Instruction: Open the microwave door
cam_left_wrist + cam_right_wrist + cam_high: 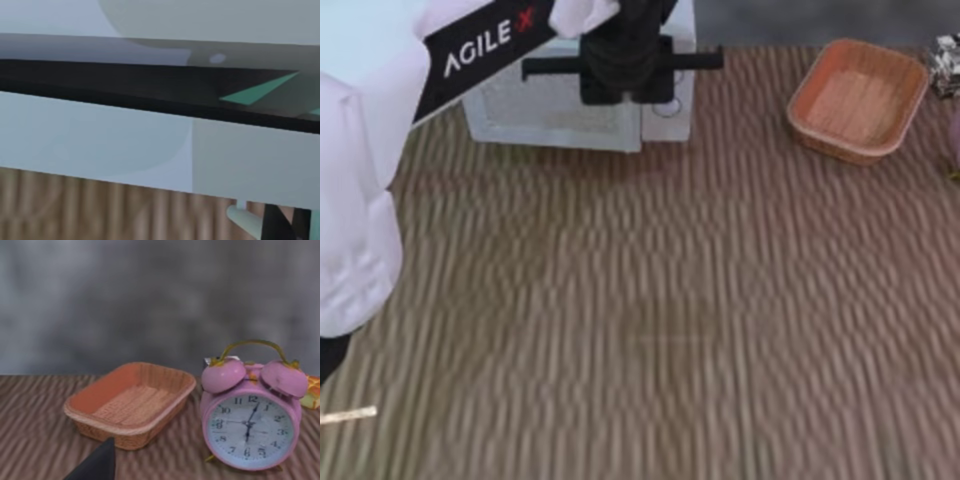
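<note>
Overhead, left arm (470, 50) stretched across microwave (570, 110); claw (620, 62) over door edge.

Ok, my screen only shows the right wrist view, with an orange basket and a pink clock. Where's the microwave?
Observer: The boxy light grey-white microwave stands at the far edge of the brown striped table, left of your woven orange basket in the top view.
Operator: Is an arm near it?
Observer: Yes, the black left gripper hangs over its front, near the top edge of the flat grey mesh-windowed microwave door.
Operator: Is the door open?
Observer: From above it looks flat against the front, so not swung out. The left wrist view is too close to tell whether there is a crack.
</note>
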